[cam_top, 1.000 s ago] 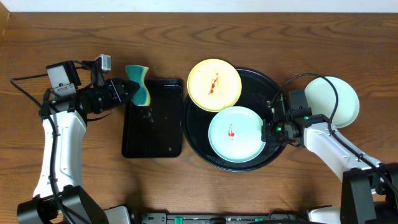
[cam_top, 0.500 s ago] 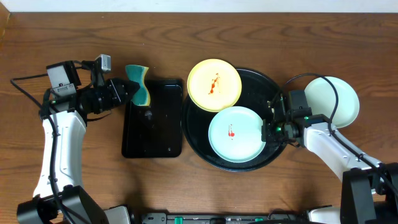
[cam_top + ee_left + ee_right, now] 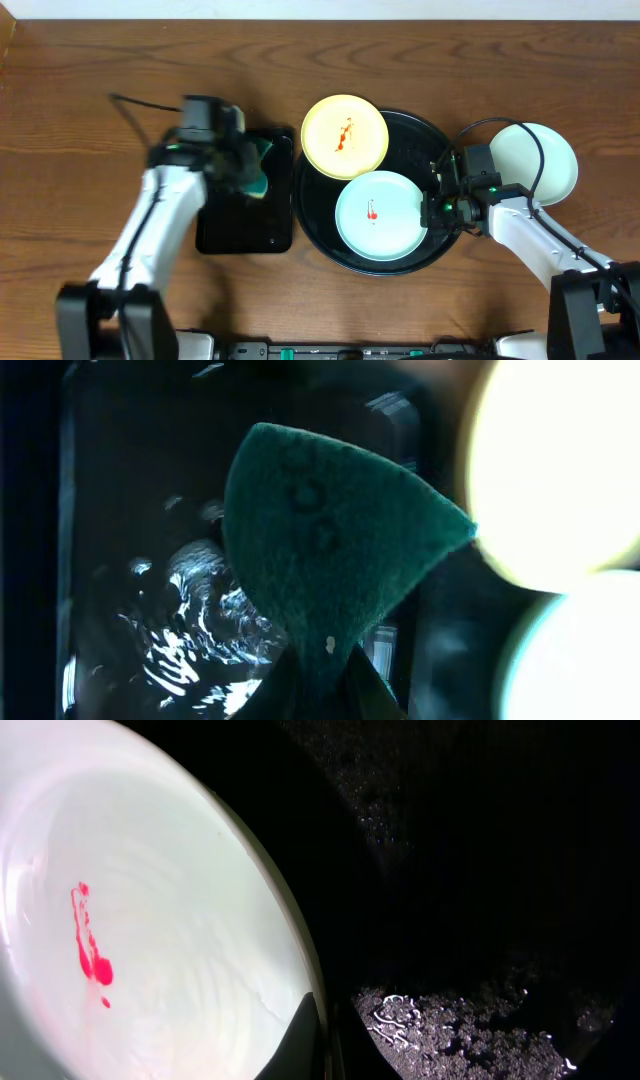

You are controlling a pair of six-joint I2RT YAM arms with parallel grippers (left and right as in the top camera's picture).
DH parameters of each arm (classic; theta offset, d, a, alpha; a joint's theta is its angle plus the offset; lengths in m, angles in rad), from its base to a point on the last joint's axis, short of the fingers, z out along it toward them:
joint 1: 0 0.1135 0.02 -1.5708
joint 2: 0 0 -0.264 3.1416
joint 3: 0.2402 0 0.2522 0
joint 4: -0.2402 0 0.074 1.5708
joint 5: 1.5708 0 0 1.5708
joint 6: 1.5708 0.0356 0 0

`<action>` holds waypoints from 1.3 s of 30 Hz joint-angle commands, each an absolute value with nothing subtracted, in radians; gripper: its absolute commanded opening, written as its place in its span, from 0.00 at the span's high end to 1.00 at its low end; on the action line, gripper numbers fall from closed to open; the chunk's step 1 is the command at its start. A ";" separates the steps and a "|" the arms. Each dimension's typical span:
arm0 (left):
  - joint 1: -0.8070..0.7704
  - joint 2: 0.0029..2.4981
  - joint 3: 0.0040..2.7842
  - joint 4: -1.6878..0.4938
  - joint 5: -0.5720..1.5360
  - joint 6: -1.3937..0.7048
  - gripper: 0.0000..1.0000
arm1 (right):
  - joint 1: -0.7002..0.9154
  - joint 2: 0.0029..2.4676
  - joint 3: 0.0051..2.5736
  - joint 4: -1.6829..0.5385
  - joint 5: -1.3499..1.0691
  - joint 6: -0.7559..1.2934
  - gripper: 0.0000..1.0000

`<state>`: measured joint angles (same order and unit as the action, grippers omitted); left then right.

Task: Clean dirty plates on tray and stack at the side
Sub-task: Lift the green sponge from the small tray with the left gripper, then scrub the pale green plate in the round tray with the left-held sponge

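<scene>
Left gripper (image 3: 247,168), clamped on the sponge (image 3: 330,560), has swung right; right gripper (image 3: 431,210) pinches the smeared blue plate (image 3: 385,228); scrubbing it comes next.

Wood-grain table (image 3: 80,60), glossy wet black tray (image 3: 422,128), smooth plastic plates (image 3: 385,235), rough green sponge (image 3: 320,550)

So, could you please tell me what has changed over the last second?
The left pincer, shut on the green sponge, swung from beside the rectangular tray to above it, toward the round tray. Nothing was picked up or let go. The right pincer stays shut on the rim of the blue plate. The yellow plate and pale plate have not moved.
</scene>
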<state>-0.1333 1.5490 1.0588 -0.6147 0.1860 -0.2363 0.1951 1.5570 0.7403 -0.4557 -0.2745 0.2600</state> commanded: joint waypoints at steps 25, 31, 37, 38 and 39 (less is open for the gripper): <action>-0.580 1.651 1.187 -0.527 0.188 -0.538 0.93 | 0.205 1.567 0.737 -0.454 -0.266 0.276 0.99; -0.652 1.758 1.186 -0.401 0.319 -0.645 0.92 | 0.205 1.567 0.737 -0.465 -0.266 0.276 0.99; -0.743 1.867 1.186 -0.326 0.352 -0.719 0.92 | 0.205 1.567 0.736 -0.464 -0.266 0.276 0.99; -0.756 1.879 1.186 -0.324 0.352 -0.725 0.92 | 0.205 1.567 0.737 -0.464 -0.266 0.277 0.99; -0.767 1.889 1.186 -0.323 0.352 -0.724 0.93 | 0.205 1.567 0.737 -0.465 -0.266 0.276 0.99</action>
